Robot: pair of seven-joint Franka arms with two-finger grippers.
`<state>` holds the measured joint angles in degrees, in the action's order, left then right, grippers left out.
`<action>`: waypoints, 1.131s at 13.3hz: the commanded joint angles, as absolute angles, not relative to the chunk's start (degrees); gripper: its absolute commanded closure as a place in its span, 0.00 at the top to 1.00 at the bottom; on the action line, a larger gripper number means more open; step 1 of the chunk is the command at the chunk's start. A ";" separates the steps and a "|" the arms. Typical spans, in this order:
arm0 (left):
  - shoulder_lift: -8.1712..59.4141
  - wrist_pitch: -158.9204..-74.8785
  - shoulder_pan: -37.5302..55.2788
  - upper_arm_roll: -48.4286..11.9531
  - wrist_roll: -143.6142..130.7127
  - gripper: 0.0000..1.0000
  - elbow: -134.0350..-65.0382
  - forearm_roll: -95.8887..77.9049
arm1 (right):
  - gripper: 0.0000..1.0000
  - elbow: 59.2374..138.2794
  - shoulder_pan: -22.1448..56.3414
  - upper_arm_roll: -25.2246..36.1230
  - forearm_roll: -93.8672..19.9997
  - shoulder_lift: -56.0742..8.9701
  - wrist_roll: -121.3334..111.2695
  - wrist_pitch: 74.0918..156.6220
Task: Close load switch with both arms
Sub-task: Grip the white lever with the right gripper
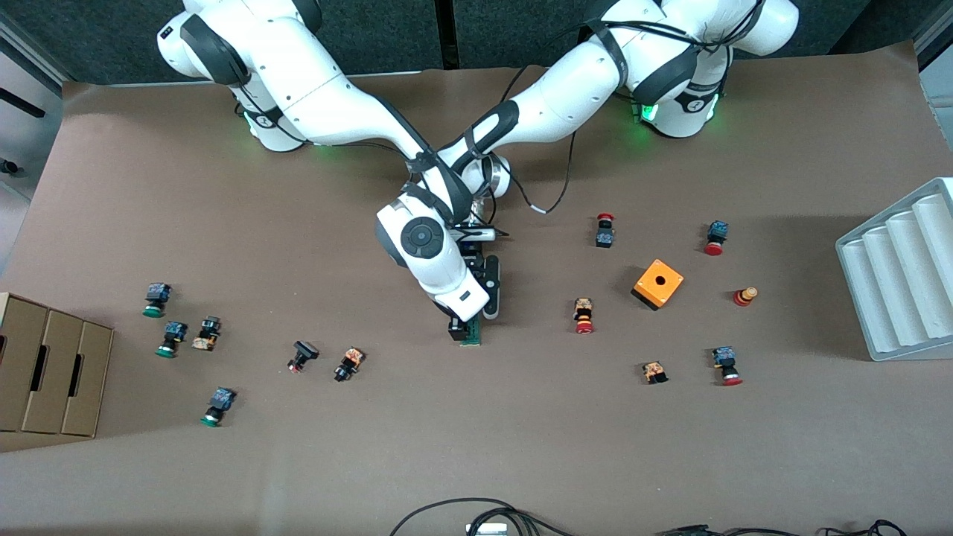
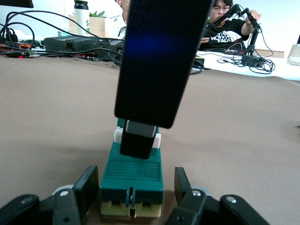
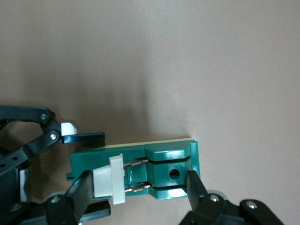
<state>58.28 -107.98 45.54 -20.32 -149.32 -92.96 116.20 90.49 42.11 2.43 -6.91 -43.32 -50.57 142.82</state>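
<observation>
Load switch lies between both hands' open fingers.

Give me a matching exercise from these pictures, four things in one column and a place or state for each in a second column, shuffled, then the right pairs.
Things:
1. narrow green load switch with white sliding piece
2. left gripper
3. right gripper
4. orange cube with a round hole

Places or states:
A. fingers down at the switch's long sides, at one end
B. alone on the brown table, toward the left arm's end
C. one finger beside the white slider, one at the block's end
D. lying flat on the table under both wrists

Pairs: 1-D, 2-A, 3-C, 4-B
</observation>
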 commanded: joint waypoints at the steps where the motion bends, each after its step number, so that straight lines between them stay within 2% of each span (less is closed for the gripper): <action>1: 58.97 -107.49 46.58 -19.86 -149.59 0.73 -92.37 116.81 | 0.86 89.21 42.98 3.16 -6.15 -44.47 -50.62 143.53; 15: 58.89 -107.40 46.49 -19.86 -149.50 0.73 -92.37 116.81 | 0.82 87.71 42.80 3.16 -3.34 -43.95 -50.98 142.74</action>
<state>58.28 -107.97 45.54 -20.31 -149.32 -92.96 116.20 90.13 42.66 2.41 -4.59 -43.23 -50.87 142.53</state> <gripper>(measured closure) 0.264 0.181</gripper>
